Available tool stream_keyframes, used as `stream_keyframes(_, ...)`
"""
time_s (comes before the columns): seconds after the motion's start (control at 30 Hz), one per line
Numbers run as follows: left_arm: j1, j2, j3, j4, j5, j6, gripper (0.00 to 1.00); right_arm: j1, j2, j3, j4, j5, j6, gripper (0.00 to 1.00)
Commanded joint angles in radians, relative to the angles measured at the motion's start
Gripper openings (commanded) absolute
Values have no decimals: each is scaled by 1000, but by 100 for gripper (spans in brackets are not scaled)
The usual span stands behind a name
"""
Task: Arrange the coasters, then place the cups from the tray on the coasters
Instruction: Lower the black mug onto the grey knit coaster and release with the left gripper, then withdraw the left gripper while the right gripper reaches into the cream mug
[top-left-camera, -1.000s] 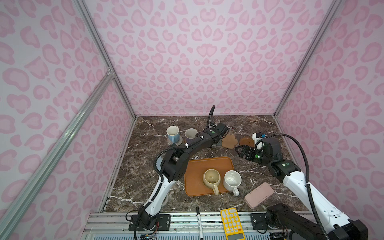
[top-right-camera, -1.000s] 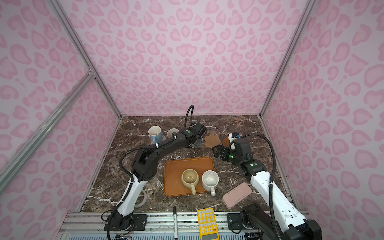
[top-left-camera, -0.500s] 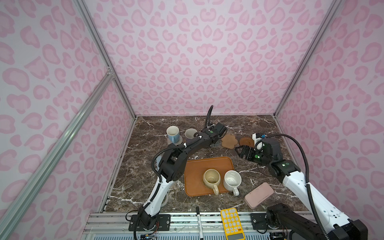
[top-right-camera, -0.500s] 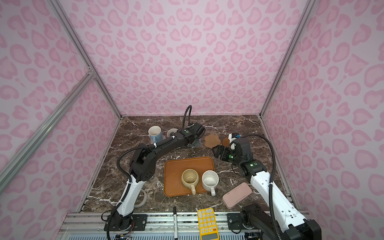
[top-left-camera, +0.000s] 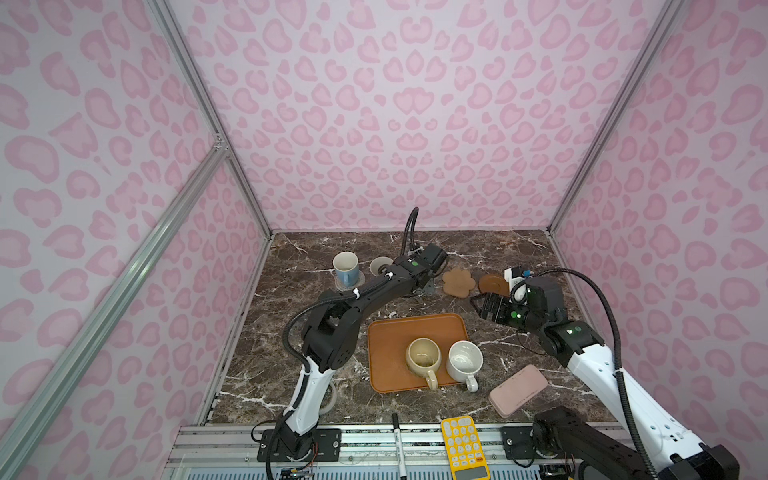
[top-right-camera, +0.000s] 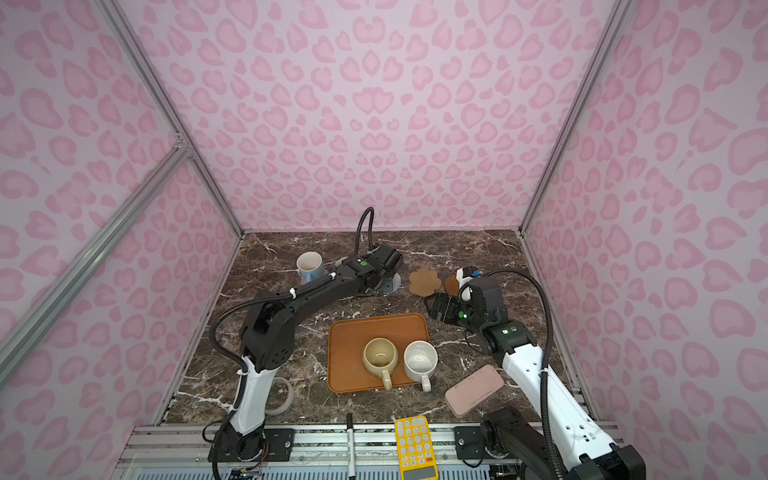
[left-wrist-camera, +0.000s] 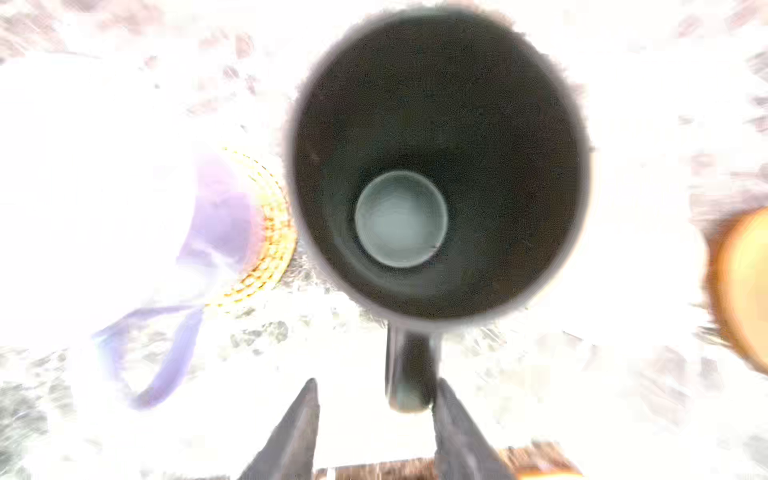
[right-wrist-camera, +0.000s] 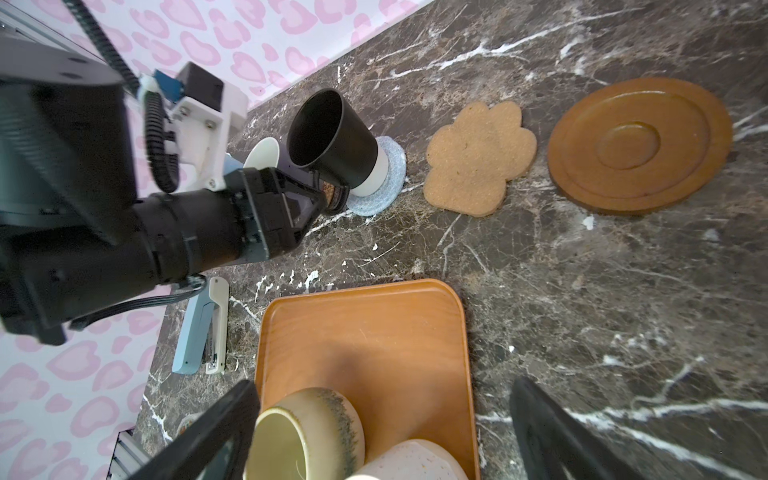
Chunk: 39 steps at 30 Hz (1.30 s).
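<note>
The black mug (right-wrist-camera: 332, 141) stands on the grey-blue coaster (right-wrist-camera: 388, 183). My left gripper (left-wrist-camera: 376, 382) is open around its handle, which touches one finger (left-wrist-camera: 449, 415). A light blue mug (top-left-camera: 345, 266) and a lavender mug (top-left-camera: 380, 266) stand on coasters at the back left. The cork flower coaster (top-left-camera: 458, 281) and brown wooden coaster (top-left-camera: 492, 283) lie bare. A cream mug (top-left-camera: 423, 355) and a white speckled mug (top-left-camera: 464, 359) sit on the orange tray (top-left-camera: 399, 336). My right gripper (right-wrist-camera: 384, 384) hangs open above the tray's far right corner.
A pink case (top-left-camera: 517, 390) lies right of the tray. A yellow calculator (top-left-camera: 463, 446) and a marker (top-left-camera: 398, 440) rest on the front rail. A tape roll (top-right-camera: 282, 395) sits by the left arm's base, and a stapler (right-wrist-camera: 203, 328) lies under the left arm.
My left gripper's jaws have parted from the black mug's handle after shifting slightly left. The right arm has not moved.
</note>
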Motion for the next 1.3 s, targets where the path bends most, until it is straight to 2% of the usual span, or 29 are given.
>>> stream_keyframes(0.0,-4,-113,-76,82,34,-6,64,14,-8,36,-65,-2,-58,97)
stream_keyframes(0.07,-3,-200,-156,132,65,-17,83,38,-11,71,-136,38,-84,99)
stream_keyframes(0.1,-4,-237,-198,156,78,-26,89,50,-17,82,-158,58,-92,99)
stream_keyframes(0.17,-5,-349,-313,234,105,-50,98,74,-37,94,-182,69,-115,99)
stream_keyframes(0.2,-5,-394,-360,265,118,-56,99,87,-47,96,-184,62,-123,99)
stream_keyframes(0.3,-6,-521,-472,298,152,-59,99,151,-73,112,-214,98,-134,99)
stream_keyframes(0.43,-5,-661,-588,293,204,-43,99,277,-82,157,-287,219,-130,97)
stream_keyframes(0.63,-4,-838,-738,317,316,-32,99,473,-67,193,-363,362,-64,97)
stream_keyframes(0.93,-4,-989,-898,303,455,-90,99,767,-37,185,-401,552,89,97)
stream_keyframes(1.17,-6,-1080,-1025,315,504,-156,99,898,8,141,-372,629,184,93)
stream_keyframes(1.27,-5,-1121,-1063,299,485,-169,100,952,49,133,-332,644,205,91)
